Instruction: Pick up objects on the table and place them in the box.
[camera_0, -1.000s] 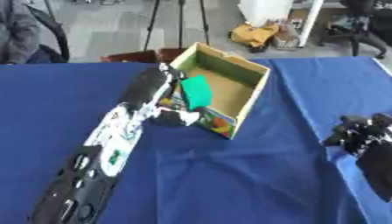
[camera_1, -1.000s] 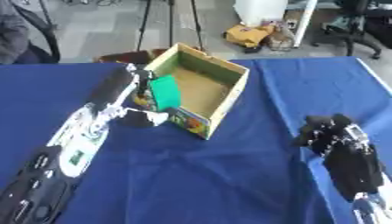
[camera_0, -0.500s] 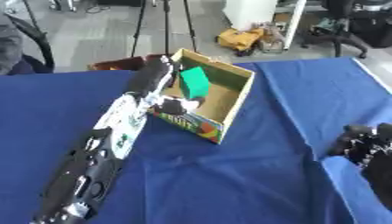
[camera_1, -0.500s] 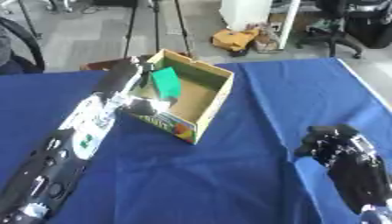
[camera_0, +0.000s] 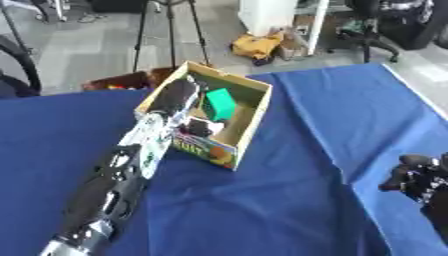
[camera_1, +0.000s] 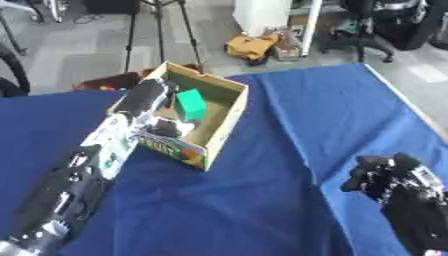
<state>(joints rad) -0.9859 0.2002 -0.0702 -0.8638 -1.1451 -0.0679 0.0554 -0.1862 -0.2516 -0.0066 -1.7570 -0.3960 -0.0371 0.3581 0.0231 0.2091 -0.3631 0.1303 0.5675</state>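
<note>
Where the blue cloth covers it, the desk (camera_0: 289, 150) carries an open cardboard box (camera_0: 249, 117) with a printed front wall, standing left of centre toward the far edge. The left arm reaches over the box's near-left wall, and the left robot hand (camera_0: 199, 127) is inside; whether its fingers are spread or curled cannot be told. A green block (camera_0: 218, 104) is held tilted inside the box, between that hand's fingers and thumb. The right robot hand (camera_1: 385, 175) shows near the lower right corner, fingers curled, holding nothing.
</note>
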